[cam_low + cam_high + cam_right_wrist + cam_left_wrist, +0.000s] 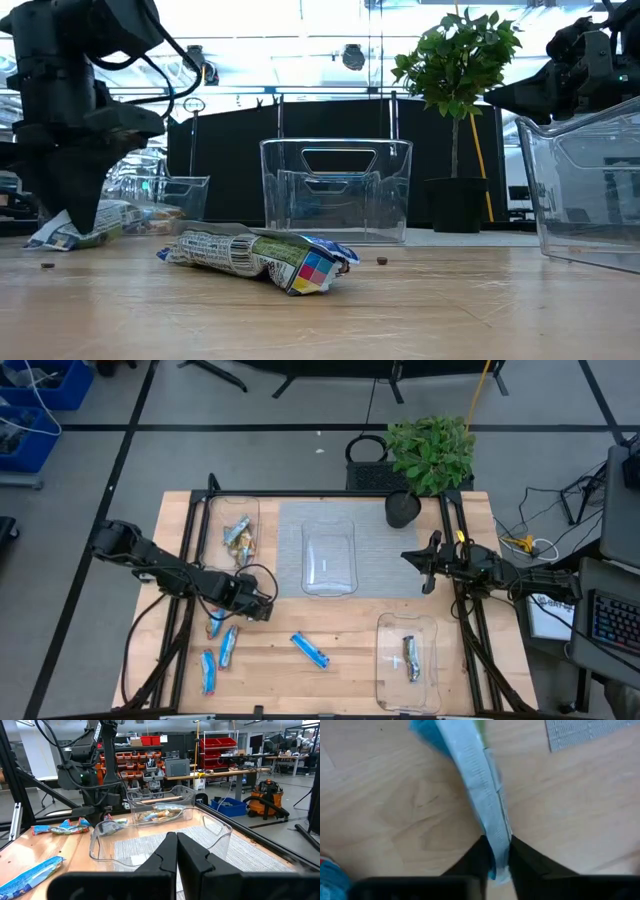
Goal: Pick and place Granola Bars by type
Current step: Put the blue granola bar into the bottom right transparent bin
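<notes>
Fingers of the left gripper point(496, 857) pinch a shiny blue wrapped granola bar point(470, 775), its long axis running toward 12 o'clock.

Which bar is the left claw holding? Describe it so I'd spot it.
Start at the wooden table, near its left edge. The left claw is shut on a blue-and-silver wrapped bar, pinched by one end. The other loose blue bars lie free nearby.

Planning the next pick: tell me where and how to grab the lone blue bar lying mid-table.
Probably best from straight above, jaws across the middle of the blue bar. It lies flat and slanted on the table with bare wood on both long sides, so turn the wrist to span its narrow width.
</notes>
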